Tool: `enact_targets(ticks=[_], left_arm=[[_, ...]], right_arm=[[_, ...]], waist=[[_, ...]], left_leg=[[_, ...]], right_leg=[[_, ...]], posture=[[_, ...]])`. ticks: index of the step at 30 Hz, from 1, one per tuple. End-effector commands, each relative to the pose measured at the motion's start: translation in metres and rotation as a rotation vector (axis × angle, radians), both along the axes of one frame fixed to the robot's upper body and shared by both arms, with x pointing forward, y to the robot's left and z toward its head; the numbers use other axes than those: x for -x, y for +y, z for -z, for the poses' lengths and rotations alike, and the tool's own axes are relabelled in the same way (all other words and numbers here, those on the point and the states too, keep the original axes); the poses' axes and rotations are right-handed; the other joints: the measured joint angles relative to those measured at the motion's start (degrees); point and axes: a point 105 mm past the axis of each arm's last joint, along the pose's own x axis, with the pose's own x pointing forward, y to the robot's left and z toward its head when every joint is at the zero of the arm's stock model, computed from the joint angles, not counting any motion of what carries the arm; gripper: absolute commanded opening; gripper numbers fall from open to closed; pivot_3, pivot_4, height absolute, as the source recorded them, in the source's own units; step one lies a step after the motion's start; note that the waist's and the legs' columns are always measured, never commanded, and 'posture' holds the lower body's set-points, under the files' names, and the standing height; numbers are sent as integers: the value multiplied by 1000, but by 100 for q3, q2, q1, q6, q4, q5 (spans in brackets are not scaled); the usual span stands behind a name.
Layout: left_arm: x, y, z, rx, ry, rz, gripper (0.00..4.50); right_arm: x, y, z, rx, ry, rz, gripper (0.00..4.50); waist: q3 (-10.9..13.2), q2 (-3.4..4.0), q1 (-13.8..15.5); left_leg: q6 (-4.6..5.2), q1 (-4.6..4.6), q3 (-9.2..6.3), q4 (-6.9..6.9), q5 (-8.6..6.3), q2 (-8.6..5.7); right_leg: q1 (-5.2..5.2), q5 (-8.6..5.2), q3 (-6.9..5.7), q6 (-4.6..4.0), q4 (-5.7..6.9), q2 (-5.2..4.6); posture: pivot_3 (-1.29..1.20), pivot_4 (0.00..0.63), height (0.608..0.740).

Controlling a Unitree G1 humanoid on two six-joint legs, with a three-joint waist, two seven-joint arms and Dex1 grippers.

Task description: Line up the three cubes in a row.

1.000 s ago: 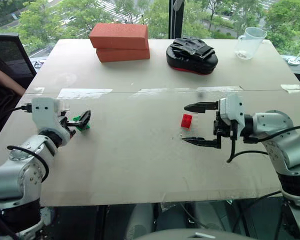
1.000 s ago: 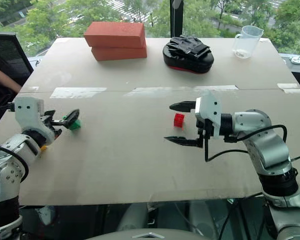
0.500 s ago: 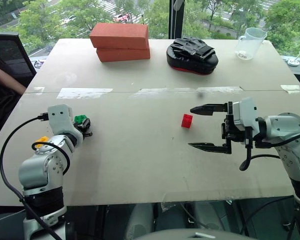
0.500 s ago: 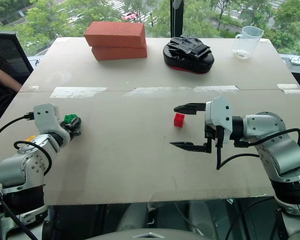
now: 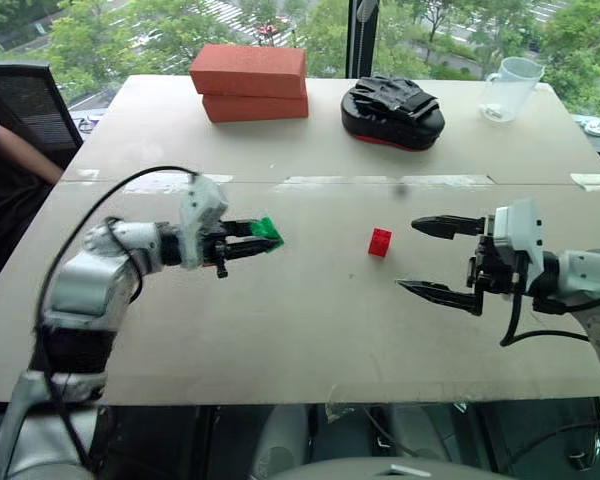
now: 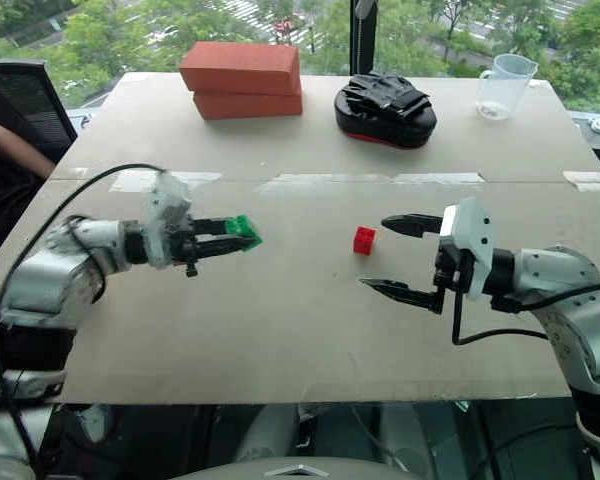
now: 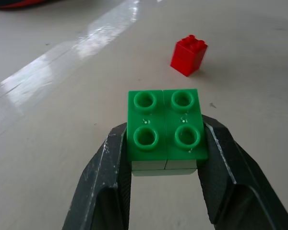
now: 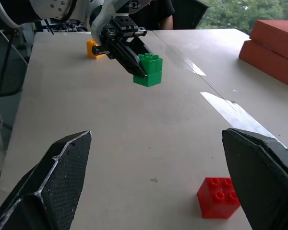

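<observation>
While the left gripper [image 5: 265,238] clamps the green cube [image 7: 164,128], the right gripper [image 5: 438,258] gapes; at one o'clock stands a clear jug [image 5: 506,88], contents indiscernible.

A pale beige table [image 5: 280,330] with strips of clear glossy tape across its middle stands before large windows [image 5: 130,30] looking down on green treetops, with daylight falling in. At its far edge sit two stacked brick-red blocks [image 5: 250,82], a black padded mitt [image 5: 392,108] and a clear plastic measuring jug [image 5: 505,88]. A black mesh office chair [image 5: 25,100] stands at the left.
</observation>
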Motion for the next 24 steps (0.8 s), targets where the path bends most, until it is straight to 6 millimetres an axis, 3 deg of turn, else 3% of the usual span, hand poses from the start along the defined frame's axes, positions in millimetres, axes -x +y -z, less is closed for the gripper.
enact_targets(ticks=[1,6,15,24], left_arm=[[-16,-20,12,-137,-17,235,1268],[-42,-39,14,-194,-42,313,1268],[-58,-69,18,-234,-90,363,1268],[-71,-66,12,-248,-119,274,1268]], right_arm=[[14,-4,-6,17,-41,21,4500],[24,-13,2,39,-17,85,4500],[33,-18,5,31,-3,175,4500],[38,-25,7,43,12,227,4500]], waist=[[1,0,14],[4,-7,-15],[6,-10,-43],[6,-11,-12]], left_leg=[[1,1,2,1,-1,-2],[8,-28,4,21,-4,-3],[22,-25,-23,26,-12,1],[30,-71,-67,86,-17,0]], right_leg=[[0,-1,5,2,2,-1],[-3,-2,-12,5,-8,7],[-4,-3,-8,9,-2,7],[-5,4,-43,21,2,6]], posture=[[0,150,740],[0,150,740],[0,150,740],[0,150,740]])
